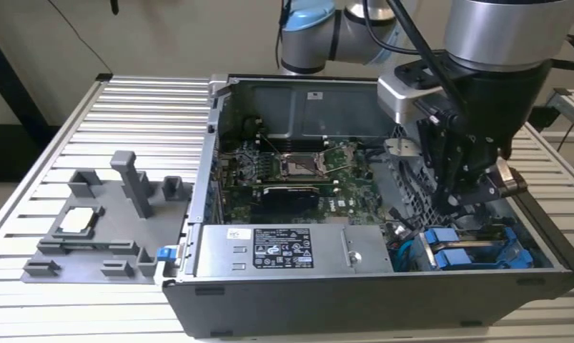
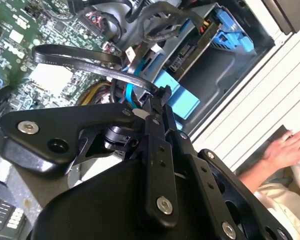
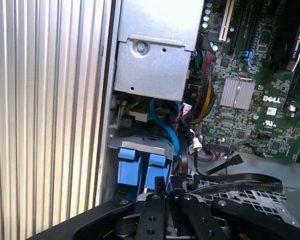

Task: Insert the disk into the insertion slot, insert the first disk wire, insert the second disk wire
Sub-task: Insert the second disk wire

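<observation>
One gripper (image 1: 477,207) hangs low inside the open computer case (image 1: 363,300), just above the drive cage; its jaws most likely grip something thin. Beyond, the disk (image 1: 458,254) in its blue carrier sits in the insertion slot (image 1: 501,250). Farther back lies the motherboard (image 1: 297,171).

The blue-framed disk (image 1: 468,254) sits seated in the grey insertion slot (image 1: 540,246).

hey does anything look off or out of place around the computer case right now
Inside the computer case nothing looks damaged or spilled. One oddity: in the second wrist view, a person's hand is just past the edge of the ribbed table beside the case, near the arm, whose gripper is over the blue drive carriers.
</observation>
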`<state>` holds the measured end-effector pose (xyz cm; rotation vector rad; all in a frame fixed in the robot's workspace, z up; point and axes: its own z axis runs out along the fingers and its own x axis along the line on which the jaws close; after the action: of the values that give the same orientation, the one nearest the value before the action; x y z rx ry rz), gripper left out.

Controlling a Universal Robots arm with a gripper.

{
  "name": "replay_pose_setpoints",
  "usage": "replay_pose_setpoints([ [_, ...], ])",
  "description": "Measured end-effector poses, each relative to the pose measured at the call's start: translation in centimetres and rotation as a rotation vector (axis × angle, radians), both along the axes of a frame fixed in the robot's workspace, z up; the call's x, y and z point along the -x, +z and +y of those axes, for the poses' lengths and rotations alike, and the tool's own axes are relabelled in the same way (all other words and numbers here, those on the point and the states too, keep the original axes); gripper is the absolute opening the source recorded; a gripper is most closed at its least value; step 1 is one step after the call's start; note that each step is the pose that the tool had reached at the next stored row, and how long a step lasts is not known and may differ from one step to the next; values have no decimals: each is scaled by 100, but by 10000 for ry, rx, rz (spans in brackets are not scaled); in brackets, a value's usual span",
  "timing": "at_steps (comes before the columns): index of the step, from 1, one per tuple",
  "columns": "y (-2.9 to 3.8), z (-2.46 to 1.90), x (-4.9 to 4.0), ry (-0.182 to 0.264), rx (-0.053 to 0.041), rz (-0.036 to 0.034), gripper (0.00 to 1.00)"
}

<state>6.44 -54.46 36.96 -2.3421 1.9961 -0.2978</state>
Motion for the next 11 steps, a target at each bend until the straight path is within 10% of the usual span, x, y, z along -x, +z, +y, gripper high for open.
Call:
replay_pose_setpoints([
  [4,-10,-73,-3,-6,-166,1,16],
  [8,-16,-87,-10,-10,-860,1,16],
  [11,-16,-109,-38,-21,-925,239,16],
])
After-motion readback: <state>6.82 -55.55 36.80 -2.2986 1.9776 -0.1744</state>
